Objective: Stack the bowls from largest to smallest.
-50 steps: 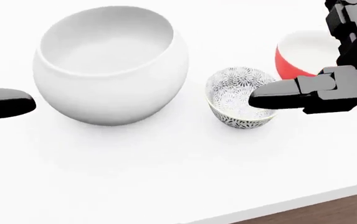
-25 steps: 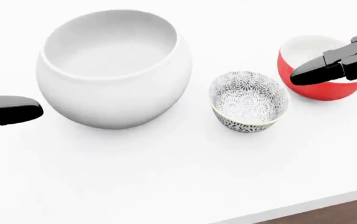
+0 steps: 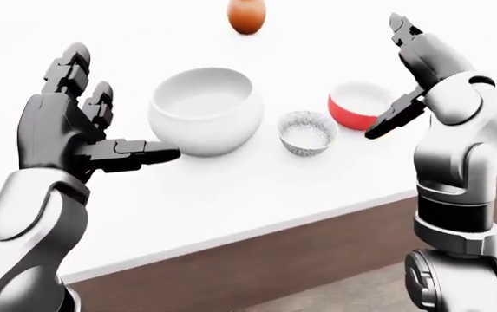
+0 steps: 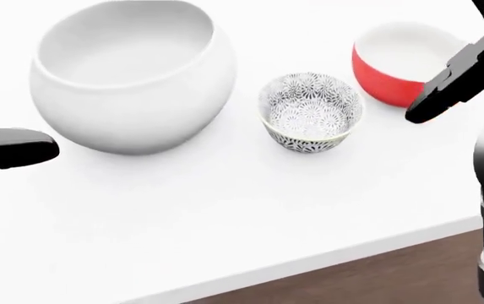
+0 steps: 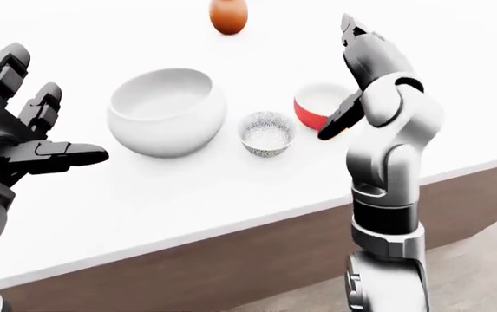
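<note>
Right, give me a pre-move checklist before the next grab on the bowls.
1. All three bowls in view and upright: ok. The large white bowl, patterned bowl and red bowl stand apart on the white table.
2. Nothing stacked yet: ok, each bowl sits alone.
3. Right hand free: ok, fingers open, holding nothing, raised beside the red bowl.
4. Left hand free: ok, open, to the left of the white bowl.
5. White bowl empty to receive: ok.
6. Orange round object out of the path: ok, near the top of the left-eye view.
</note>
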